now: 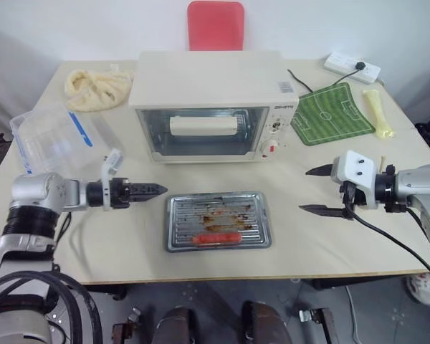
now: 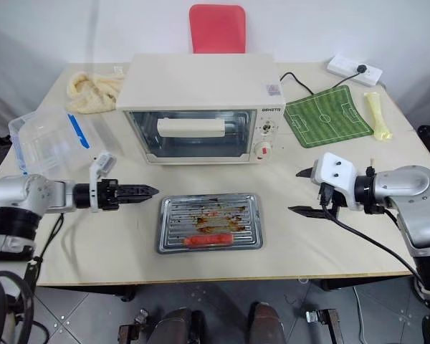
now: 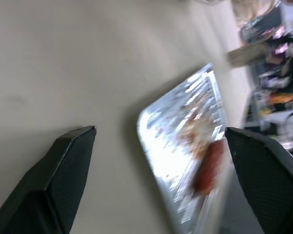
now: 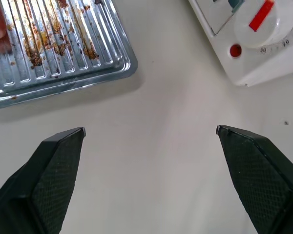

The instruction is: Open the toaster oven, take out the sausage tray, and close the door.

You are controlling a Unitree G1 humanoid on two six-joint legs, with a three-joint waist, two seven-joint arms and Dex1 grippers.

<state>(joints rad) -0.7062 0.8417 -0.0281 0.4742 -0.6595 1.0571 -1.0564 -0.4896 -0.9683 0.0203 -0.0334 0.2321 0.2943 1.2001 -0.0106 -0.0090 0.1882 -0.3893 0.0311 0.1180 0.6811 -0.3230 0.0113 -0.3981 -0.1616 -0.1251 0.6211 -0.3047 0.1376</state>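
The tray (image 1: 218,221) lies flat on the table (image 1: 330,251), in front of the oven (image 1: 213,104) and apart from it, with one sausage (image 1: 215,238) near its front edge. The door (image 1: 204,132) appears shut, its handle (image 1: 203,126) across the glass; the head views look down too steeply to confirm the latch is home, so that is a judgement only.

The left gripper (image 1: 145,191) hangs just beside the tray's left rim, holding nothing; in its wrist view the fingers (image 3: 68,165) stand wide apart. The right gripper (image 1: 322,190) hovers to the right of the tray, near the oven's control panel, jaws spread and empty.

Risks, as judged from this layout:
- The left fingertips point at the tray rim. A sweep inward would shove the tray and could roll the sausage off.
- The right gripper sits close to the timer dial (image 4: 263,24). A forward move could knock it.
- If the door is not fully seated, the task stays unfinished.
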